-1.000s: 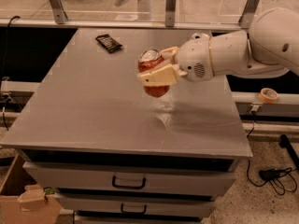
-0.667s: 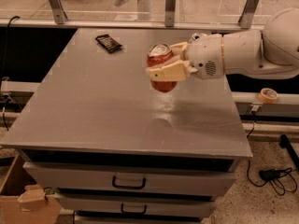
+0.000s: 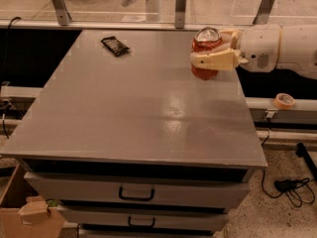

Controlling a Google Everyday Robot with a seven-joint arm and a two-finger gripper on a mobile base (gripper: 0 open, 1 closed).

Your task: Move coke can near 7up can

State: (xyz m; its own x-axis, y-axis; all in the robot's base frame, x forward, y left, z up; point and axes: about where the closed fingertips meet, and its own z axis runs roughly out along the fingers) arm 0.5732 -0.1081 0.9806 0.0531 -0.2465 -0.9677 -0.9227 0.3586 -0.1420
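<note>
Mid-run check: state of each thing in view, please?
coke can: upright, gripped in the claw
claw: shut on the coke can, over the table's far right corner
7up can: not in view
black packet: lying flat on the table
top drawer: shut
tape roll: lying flat

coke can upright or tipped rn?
Upright: the coke can has its silver top facing up, gripped by the end effector at the table's back-right edge.
</note>
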